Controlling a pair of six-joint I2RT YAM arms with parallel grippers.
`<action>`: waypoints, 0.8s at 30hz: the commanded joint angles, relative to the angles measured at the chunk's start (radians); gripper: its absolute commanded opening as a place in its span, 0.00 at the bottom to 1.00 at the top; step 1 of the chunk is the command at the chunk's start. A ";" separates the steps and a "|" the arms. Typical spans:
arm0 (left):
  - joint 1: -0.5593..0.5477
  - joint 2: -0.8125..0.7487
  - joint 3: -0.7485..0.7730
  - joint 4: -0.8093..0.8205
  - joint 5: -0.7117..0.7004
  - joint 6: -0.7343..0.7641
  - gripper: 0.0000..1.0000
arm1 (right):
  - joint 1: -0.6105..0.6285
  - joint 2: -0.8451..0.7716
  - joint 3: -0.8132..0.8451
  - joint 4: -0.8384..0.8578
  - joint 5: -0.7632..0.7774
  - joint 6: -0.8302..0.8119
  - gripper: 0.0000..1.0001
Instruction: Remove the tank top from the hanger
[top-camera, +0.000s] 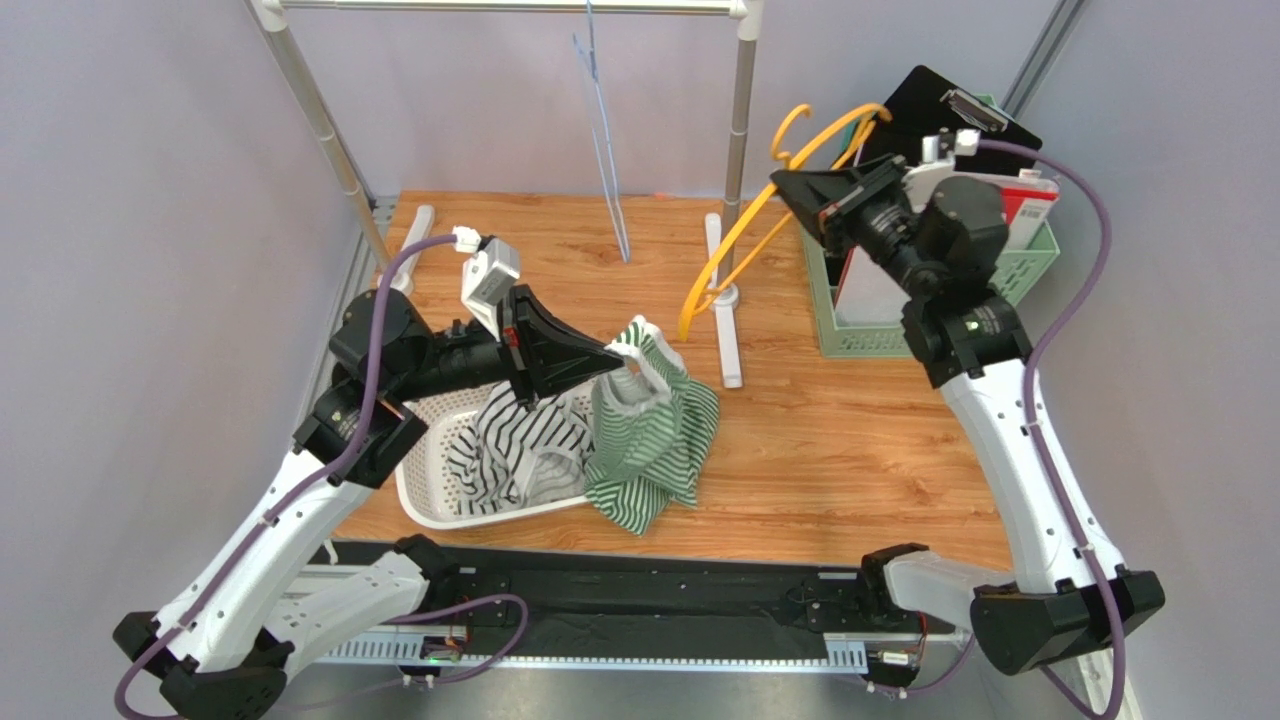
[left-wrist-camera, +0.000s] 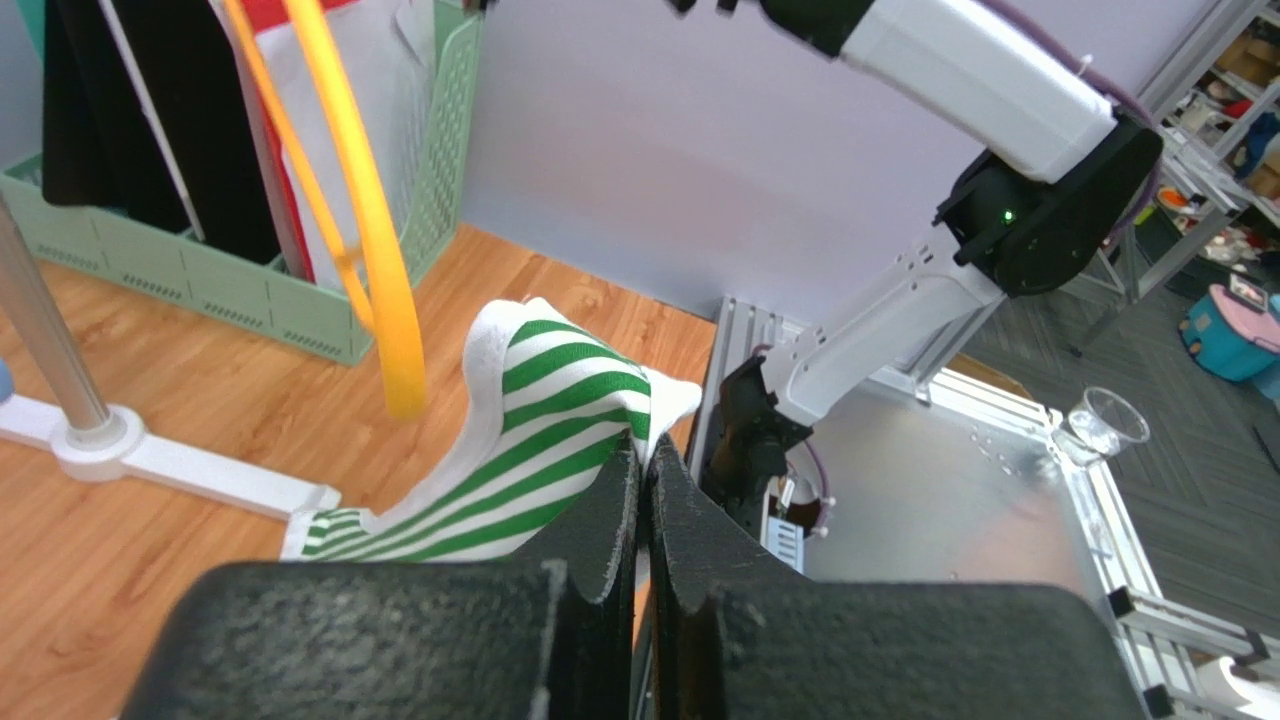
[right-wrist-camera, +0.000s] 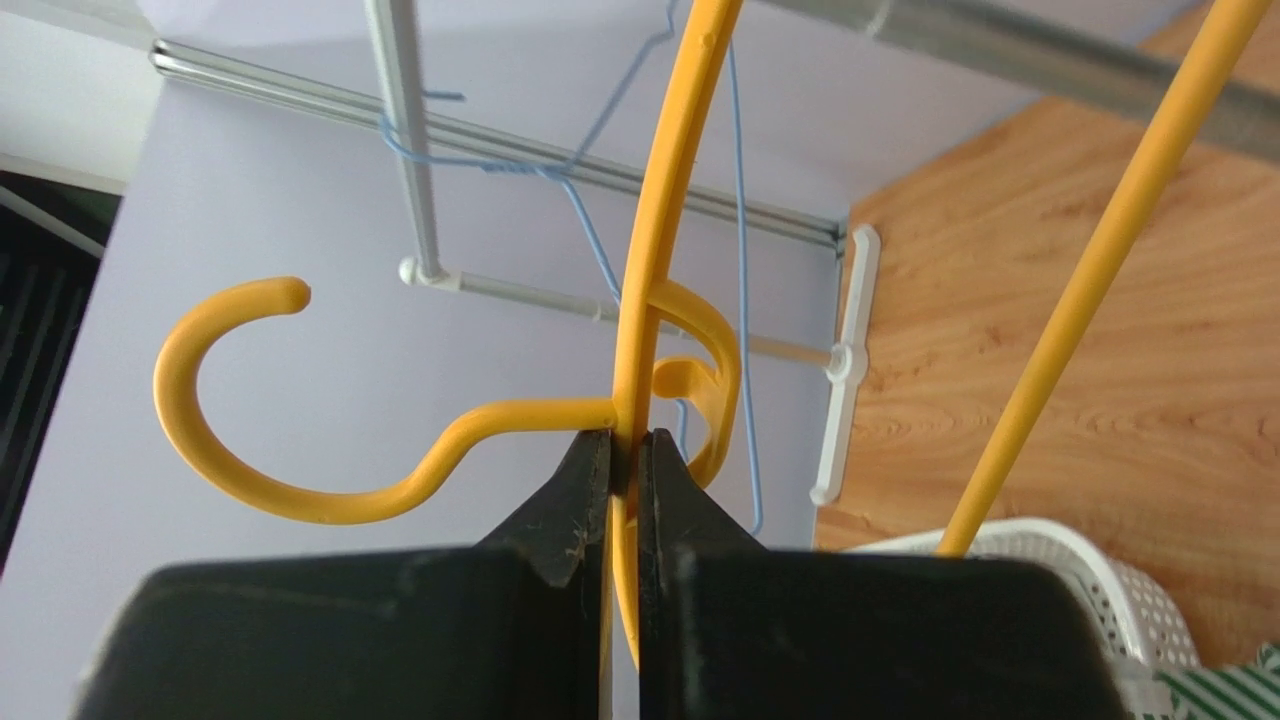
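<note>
The green-and-white striped tank top (top-camera: 654, 428) hangs crumpled by the white basket, its top pinched in my left gripper (top-camera: 613, 354), which is shut on its white-edged strap (left-wrist-camera: 571, 398). The yellow hanger (top-camera: 751, 225) is bare and held up at the right, apart from the top. My right gripper (top-camera: 781, 183) is shut on the hanger near its hook (right-wrist-camera: 631, 375). The hanger's lower end (left-wrist-camera: 383, 300) shows in the left wrist view, just above the cloth.
A white laundry basket (top-camera: 436, 503) holds a black-and-white striped garment (top-camera: 519, 450). A metal clothes rack (top-camera: 736, 180) with a blue wire hanger (top-camera: 601, 135) stands at the back. A green crate (top-camera: 1022, 263) with items sits far right.
</note>
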 joint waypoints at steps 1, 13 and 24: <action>-0.020 -0.017 -0.031 0.015 -0.012 -0.007 0.00 | -0.068 -0.041 0.109 -0.003 -0.080 -0.079 0.00; -0.141 0.194 0.171 -0.048 -0.148 0.034 0.00 | -0.085 -0.229 0.270 -0.328 0.104 -0.361 0.00; -0.259 0.469 0.543 -0.180 -0.365 0.091 0.00 | -0.085 -0.367 0.402 -0.557 0.359 -0.577 0.00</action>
